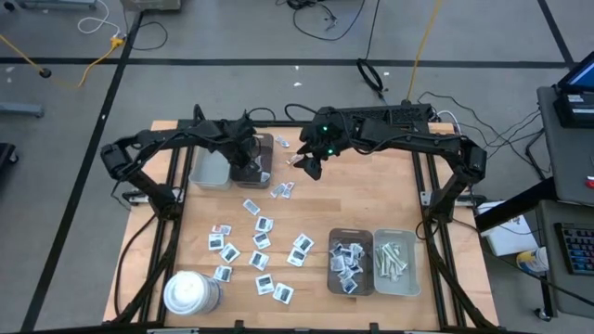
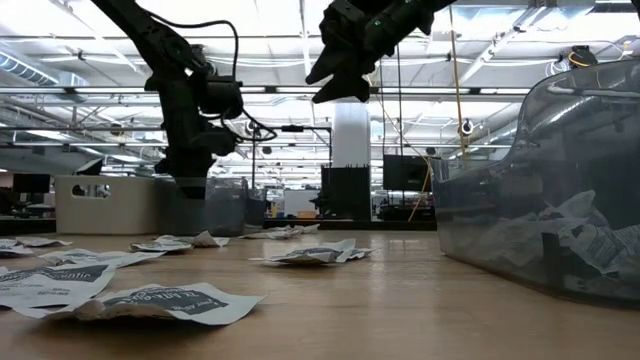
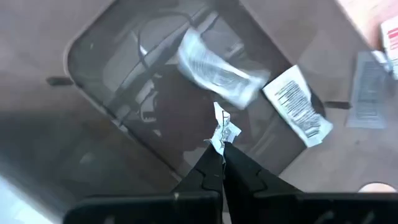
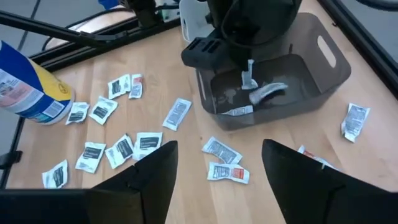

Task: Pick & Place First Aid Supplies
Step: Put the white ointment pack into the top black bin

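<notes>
Left wrist view: end effector [image 3: 222, 144] pinches packet [image 3: 223, 129].

1. Small flat square white packets [image 1: 261, 243] lie scattered mid-table.
2. A large white round cylinder [image 1: 191, 292] stands near-left of them.
3. Two rectangular trays [image 1: 373, 261] sit side by side to their right.

White packets [image 1: 261, 243] with dark print; brown tray [image 1: 263, 156]

High cam looks straight down, low cam level across table [image 1: 371, 199]; wrist cams (close) share brown tray [image 4: 323, 68].
</notes>
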Robot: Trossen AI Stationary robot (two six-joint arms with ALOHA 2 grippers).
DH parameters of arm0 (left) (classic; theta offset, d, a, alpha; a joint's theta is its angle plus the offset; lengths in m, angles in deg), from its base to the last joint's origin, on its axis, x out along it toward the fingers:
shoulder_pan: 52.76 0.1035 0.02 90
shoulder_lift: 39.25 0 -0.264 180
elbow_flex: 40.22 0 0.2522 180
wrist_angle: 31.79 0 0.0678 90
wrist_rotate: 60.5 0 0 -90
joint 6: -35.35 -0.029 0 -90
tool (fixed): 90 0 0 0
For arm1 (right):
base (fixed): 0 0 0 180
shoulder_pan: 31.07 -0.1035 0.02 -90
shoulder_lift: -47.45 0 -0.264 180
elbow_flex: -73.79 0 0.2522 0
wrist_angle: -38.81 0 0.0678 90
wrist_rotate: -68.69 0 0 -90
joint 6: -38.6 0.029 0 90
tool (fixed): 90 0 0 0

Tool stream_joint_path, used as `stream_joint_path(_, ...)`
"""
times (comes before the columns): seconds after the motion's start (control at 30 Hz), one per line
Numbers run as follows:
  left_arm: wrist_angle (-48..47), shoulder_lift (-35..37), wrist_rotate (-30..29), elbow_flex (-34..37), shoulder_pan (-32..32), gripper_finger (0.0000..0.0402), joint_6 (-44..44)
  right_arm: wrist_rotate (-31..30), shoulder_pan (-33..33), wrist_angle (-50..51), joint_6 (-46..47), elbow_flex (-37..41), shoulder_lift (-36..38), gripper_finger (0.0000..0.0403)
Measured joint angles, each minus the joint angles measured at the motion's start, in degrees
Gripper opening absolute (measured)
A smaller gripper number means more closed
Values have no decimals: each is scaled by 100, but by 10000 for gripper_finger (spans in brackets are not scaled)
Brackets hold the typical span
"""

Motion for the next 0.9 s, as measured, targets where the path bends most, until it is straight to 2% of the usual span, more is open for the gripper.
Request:
stream_joint_path(0.17, 85, -8, -113, 0, -1, 27, 202, 9, -52, -114, -146, -7, 139, 232)
stream_joint_path(0.27, 75, -4, -141, -13, 2, 64, 236, 0, -66, -81, -388, 71, 319, 233)
stream_joint_path(0.37, 78, -4, -127, -13, -1, 109, 236, -2, -55, -689, -236, 478, 646, 230)
stream_joint_path(0.53, 107, -4, -45, -17, -25, 181, 210, -23, -22, -1828, -43, 1990, 1585, 227)
stream_joint_path(0.63, 215, 5, 36, -20, -38, 211, 199, -36, -26, -3003, 249, 3151, 2299, 228)
stream_joint_path(0.77, 286, 16, 46, -22, -80, 236, 129, -514, -26, -4126, 635, 4703, 3393, 231)
stream_joint_path(0.9, 262, 29, 205, -22, -119, 251, 120, -626, -24, -4554, 793, 5907, 4464, 228)
